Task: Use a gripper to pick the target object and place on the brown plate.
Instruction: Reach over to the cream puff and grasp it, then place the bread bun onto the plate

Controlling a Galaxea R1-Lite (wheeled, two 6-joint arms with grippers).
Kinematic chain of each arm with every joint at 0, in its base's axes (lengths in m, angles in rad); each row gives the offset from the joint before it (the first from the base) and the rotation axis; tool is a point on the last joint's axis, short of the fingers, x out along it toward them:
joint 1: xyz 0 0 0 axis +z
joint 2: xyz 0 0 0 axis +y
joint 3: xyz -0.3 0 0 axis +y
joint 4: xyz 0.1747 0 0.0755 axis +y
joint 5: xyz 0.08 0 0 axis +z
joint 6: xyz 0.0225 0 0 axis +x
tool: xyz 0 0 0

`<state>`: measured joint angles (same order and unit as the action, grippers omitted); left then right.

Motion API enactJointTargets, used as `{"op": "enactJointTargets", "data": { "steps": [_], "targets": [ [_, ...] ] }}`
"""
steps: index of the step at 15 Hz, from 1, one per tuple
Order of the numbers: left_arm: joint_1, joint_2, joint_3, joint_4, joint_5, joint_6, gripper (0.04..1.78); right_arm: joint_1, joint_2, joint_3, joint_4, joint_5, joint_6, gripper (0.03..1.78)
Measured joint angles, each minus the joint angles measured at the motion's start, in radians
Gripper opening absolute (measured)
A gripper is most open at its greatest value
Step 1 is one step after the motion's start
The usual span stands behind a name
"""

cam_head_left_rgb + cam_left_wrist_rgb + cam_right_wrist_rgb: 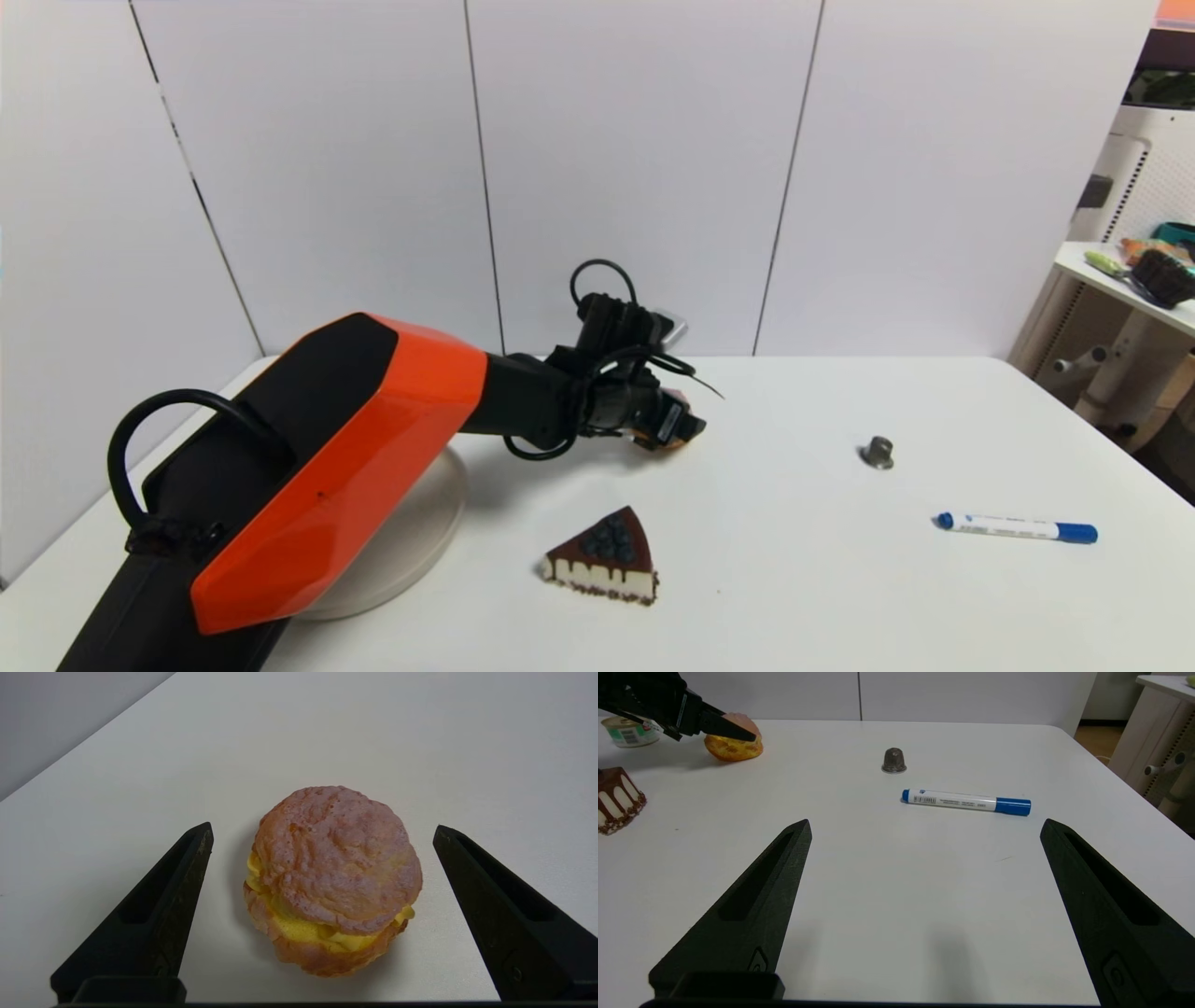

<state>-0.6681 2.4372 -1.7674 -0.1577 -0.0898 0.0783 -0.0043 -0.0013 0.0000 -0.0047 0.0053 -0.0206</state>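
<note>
Golden cream puff (332, 879) sits between the open left pincer's (322, 833) fingers, seemingly untouched.

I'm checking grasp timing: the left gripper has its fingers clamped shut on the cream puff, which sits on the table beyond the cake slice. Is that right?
Not quite. The left gripper is open: the left wrist view shows its fingers on either side of the cream puff, apart from it. The rest holds: the puff sits on the table beyond the cake slice.
</note>
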Motion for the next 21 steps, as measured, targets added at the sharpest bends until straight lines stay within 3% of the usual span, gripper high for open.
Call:
{"op": "enactJointTargets", "data": {
  "steps": [4, 10, 12, 17, 19, 21],
  "targets": [
    [0.003, 0.001, 0.0, -0.001, 0.0, -0.001, 1.69, 0.0, 0.0, 0.0, 0.0, 0.0, 0.0, 1.69],
    [0.002, 0.011, 0.011, 0.003, -0.003, -0.002, 0.94, 0.0, 0.0, 0.0, 0.0, 0.0, 0.0, 1.69],
    [0.0, 0.01, 0.014, 0.011, -0.003, -0.003, 0.82, 0.0, 0.0, 0.0, 0.0, 0.0, 0.0, 1.69],
    [-0.003, -0.055, 0.017, 0.149, -0.014, -0.003, 0.79, 0.0, 0.0, 0.0, 0.0, 0.0, 0.0, 1.69],
    [-0.003, -0.105, 0.017, 0.197, -0.013, -0.003, 0.43, 0.0, 0.0, 0.0, 0.0, 0.0, 0.0, 1.69],
    [0.013, -0.172, 0.021, 0.233, -0.012, 0.002, 0.42, 0.0, 0.0, 0.0, 0.001, 0.0, 0.0, 1.69]
  ]
}}
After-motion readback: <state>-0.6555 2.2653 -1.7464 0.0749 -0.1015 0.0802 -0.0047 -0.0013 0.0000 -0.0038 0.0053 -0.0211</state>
